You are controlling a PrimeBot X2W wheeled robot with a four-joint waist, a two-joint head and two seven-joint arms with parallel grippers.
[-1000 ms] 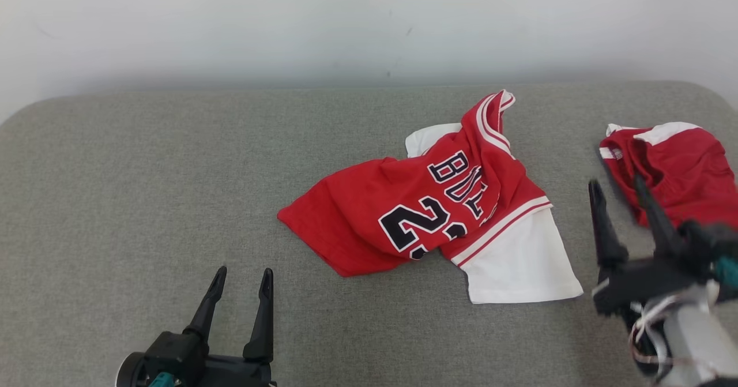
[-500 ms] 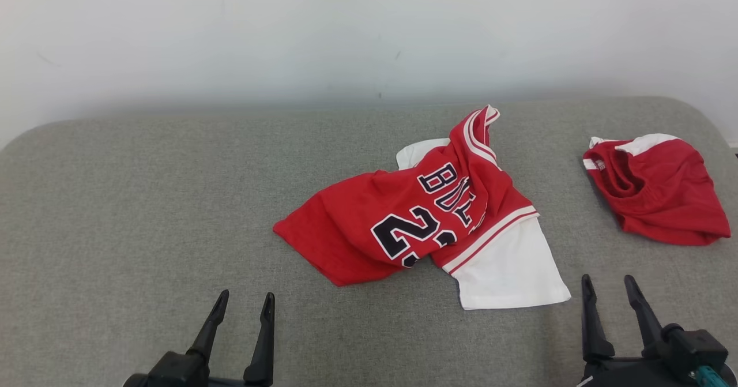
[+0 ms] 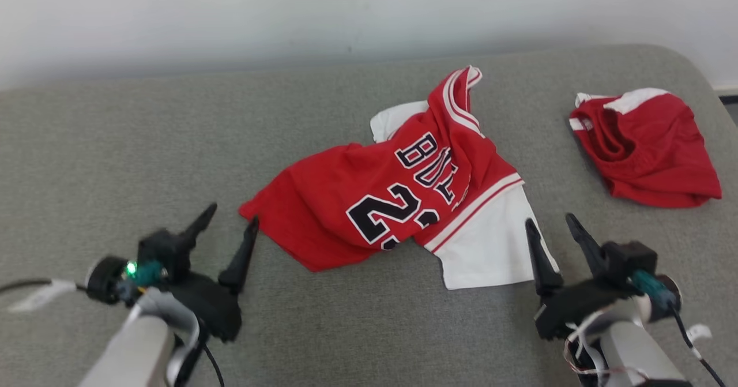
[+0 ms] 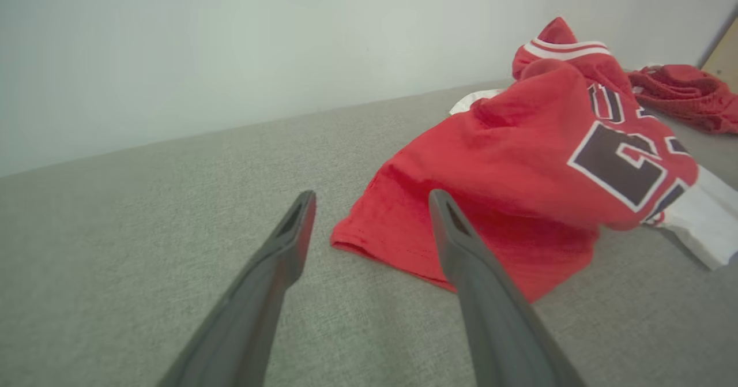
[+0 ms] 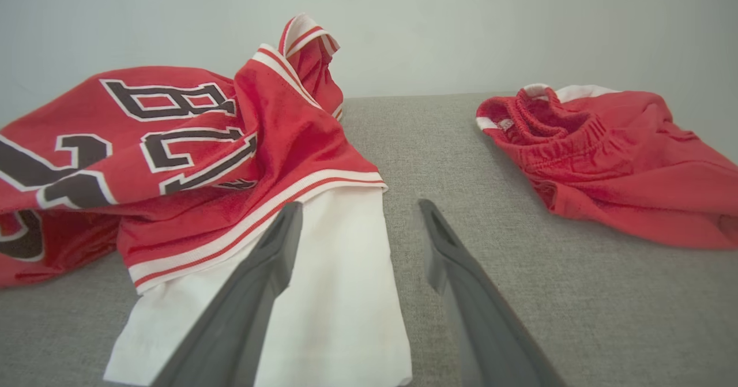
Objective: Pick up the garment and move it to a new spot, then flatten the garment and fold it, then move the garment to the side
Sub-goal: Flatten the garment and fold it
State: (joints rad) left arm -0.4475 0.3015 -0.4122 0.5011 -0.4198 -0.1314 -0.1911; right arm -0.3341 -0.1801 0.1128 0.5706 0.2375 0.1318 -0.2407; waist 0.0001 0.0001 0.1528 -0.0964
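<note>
- The grey woven-fabric tabletop (image 3: 115, 145) with rounded corners spans the head view, with a pale wall behind it.
- The crumpled red mesh basketball jersey (image 3: 357, 202) with black lettering and white panels lies near the middle of the tabletop, one striped strap standing up at its far side.
- The bunched red shorts (image 3: 651, 156) with white trim lie well apart from it, toward the robot's right.
- The left end effector (image 3: 230, 217) is spread wide and empty, with one fingertip just beside the jersey's red hem corner.
- The right end effector (image 3: 549, 221) is also wide and holds nothing, straddling the edge of the jersey's white panel.
</note>
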